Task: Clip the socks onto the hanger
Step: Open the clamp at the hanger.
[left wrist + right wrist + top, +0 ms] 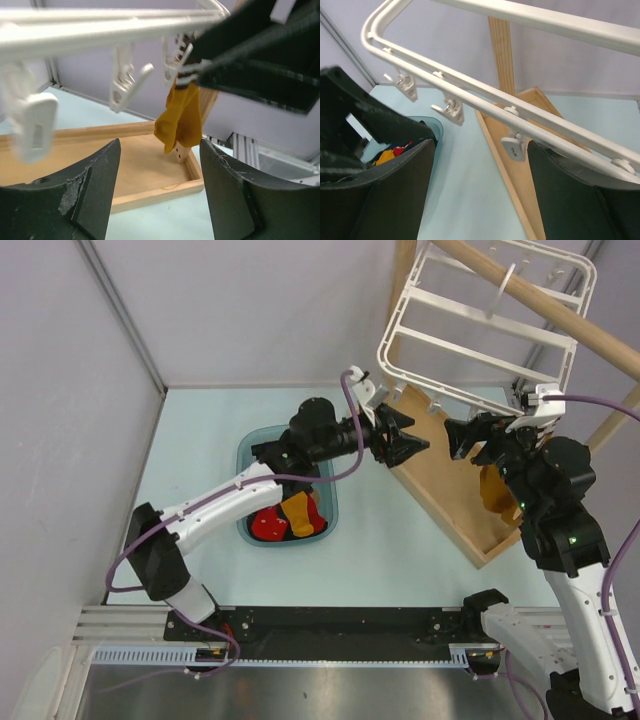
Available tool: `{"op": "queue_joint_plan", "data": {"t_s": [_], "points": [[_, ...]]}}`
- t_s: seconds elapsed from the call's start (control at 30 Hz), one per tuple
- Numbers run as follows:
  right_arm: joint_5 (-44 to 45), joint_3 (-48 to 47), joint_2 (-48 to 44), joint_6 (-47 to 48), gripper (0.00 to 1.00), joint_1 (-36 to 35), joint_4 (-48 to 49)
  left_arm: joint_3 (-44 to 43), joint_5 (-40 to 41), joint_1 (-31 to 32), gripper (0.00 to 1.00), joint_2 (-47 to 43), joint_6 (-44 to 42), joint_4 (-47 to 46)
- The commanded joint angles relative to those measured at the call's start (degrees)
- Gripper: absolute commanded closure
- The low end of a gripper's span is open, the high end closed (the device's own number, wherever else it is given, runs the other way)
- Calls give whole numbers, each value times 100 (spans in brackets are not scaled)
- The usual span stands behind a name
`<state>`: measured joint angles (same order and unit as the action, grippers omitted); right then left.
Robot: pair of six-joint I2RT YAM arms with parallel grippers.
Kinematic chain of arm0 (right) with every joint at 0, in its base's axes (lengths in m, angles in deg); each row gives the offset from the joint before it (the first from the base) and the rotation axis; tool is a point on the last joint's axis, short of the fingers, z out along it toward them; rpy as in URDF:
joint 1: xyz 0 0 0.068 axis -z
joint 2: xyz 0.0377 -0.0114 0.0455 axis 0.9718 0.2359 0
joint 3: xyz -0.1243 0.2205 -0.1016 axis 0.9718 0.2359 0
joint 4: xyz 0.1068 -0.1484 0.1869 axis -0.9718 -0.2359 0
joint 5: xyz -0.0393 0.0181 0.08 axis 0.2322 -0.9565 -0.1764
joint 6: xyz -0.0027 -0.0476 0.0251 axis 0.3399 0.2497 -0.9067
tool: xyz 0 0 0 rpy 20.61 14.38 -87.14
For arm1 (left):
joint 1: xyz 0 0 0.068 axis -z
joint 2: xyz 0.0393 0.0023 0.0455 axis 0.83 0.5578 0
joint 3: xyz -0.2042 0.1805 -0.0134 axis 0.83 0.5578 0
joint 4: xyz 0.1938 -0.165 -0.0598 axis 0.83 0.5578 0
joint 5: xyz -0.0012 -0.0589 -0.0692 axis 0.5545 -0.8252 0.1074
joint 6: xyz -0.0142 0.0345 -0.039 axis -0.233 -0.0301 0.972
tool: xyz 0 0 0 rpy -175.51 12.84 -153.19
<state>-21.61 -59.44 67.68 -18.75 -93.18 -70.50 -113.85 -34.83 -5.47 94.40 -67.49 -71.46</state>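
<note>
The left arm [225, 502] and the right arm [590, 640] pair white shells on their long links with bulky black joint housings. A purple cable [130, 550] loops beside the left arm, and a second purple cable [600, 405] runs to the right wrist. Small green lights [570, 537] glow on the right arm's black housing. The left tool [405, 445] and the right tool [462, 435] have broad matte-black fingers [95, 190], one chipped grey along an edge.
</note>
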Motion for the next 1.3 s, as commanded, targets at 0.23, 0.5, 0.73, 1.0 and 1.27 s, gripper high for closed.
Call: {"op": "queue_joint_plan", "data": {"t_s": [0.23, 0.5, 0.73, 1.0, 1.27], "points": [[-490, -140, -162, -165, 20, 249, 432, 234, 98, 561, 32, 71, -863, -1680], [-850, -140, -100, -288, 20, 302, 590, 427, 555, 905, 34, 247, -1066, -2014], [-1035, -140, -21, -420, 21, 320, 678, 682, 969, 1010, 33, 326, -1136, -2498], [-1185, -140, -13, -570, 21, 320, 739, 427, 1601, 1045, 34, 730, -1119, -3017], [-1334, -140, 5, -745, 20, 320, 862, 216, 2032, 1098, 34, 1152, -1092, -3728]]}}
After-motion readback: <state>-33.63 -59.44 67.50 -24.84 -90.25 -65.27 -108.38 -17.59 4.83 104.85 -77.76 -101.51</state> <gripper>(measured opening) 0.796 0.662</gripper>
